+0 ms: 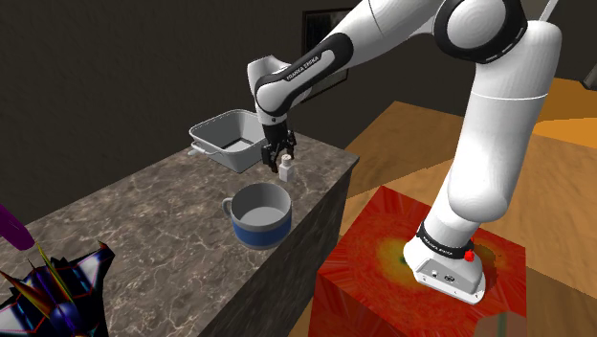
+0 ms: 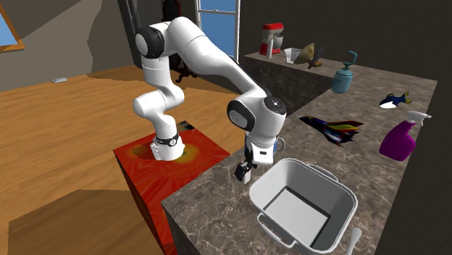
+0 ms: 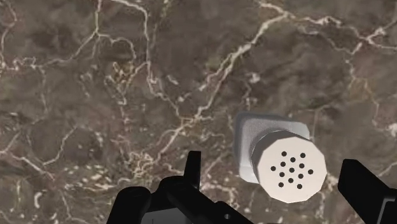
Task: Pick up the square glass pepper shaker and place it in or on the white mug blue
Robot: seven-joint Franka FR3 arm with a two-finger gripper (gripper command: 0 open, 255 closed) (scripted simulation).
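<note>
A small square pepper shaker (image 1: 285, 171) with a pale perforated cap (image 3: 291, 167) stands upright on the dark marble counter (image 1: 143, 220), near its edge. My gripper (image 1: 277, 156) hangs right over it, open. In the wrist view the shaker (image 3: 273, 153) sits between the two black fingers (image 3: 192, 167), closer to one of them, and neither touches it. The white mug (image 1: 260, 215) with a blue band stands upright and empty a short way from the shaker, along the counter edge toward the shoulder view's lower left.
A grey rectangular bin (image 1: 228, 140) sits just beyond the gripper. A dark toy plane (image 1: 53, 287) lies at the counter's near end. A purple spray bottle (image 2: 400, 139) and a teal bottle (image 2: 342, 76) stand farther off. The red stand (image 1: 411, 278) adjoins the counter.
</note>
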